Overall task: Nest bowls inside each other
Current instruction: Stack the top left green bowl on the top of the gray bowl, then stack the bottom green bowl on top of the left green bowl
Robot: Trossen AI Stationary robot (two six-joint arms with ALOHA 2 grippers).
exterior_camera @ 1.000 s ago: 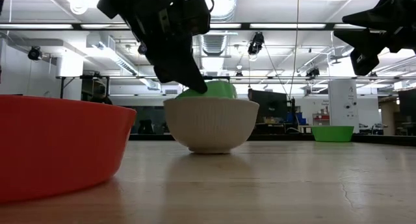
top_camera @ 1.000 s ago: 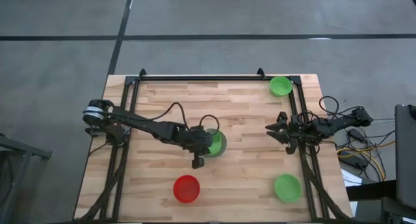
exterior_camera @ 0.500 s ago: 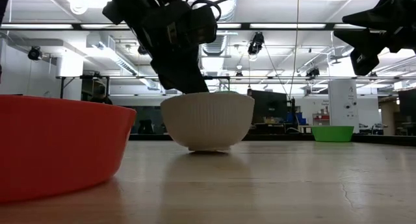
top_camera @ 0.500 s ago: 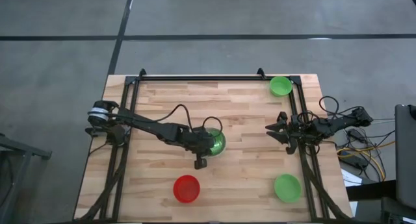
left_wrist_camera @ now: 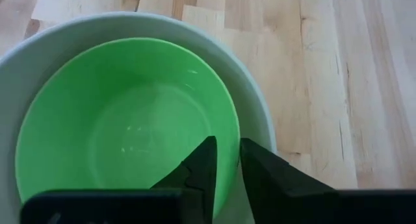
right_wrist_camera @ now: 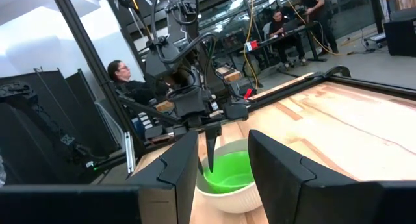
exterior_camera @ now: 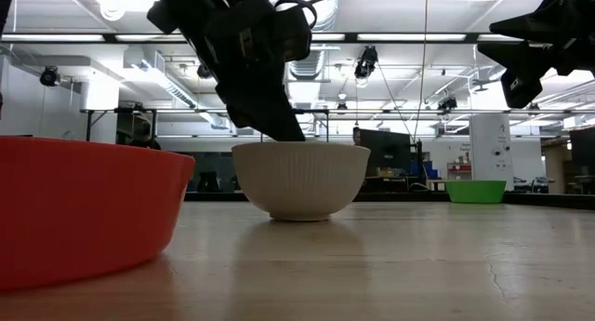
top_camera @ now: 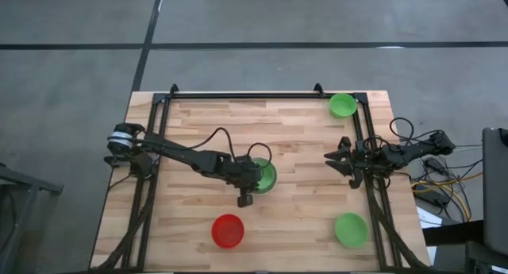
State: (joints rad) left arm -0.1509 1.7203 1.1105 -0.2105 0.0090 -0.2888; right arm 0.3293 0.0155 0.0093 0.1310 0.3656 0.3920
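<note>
Left wrist view | left gripper [left_wrist_camera: 226, 160] fingers slightly apart, apparently releasing green bowl's [left_wrist_camera: 123, 120] rim | seated in white bowl [left_wrist_camera: 260, 113] | lifting straight up avoids dragging it.

centre of table [top_camera: 302, 139]: one bowl [left_wrist_camera: 123, 123] nested in larger bowl [top_camera: 274, 179] | left gripper [top_camera: 252, 175] over their rim | near edge: bowl [top_camera: 228, 230] left, bowl [top_camera: 350, 229] right | far right corner: bowl [top_camera: 343, 106] | right gripper [top_camera: 336, 160] by right edge

Bright, even ceiling strip lights [exterior_camera: 139, 38]; the near red bowl [exterior_camera: 84, 209] is blurred, shadows soft.
</note>
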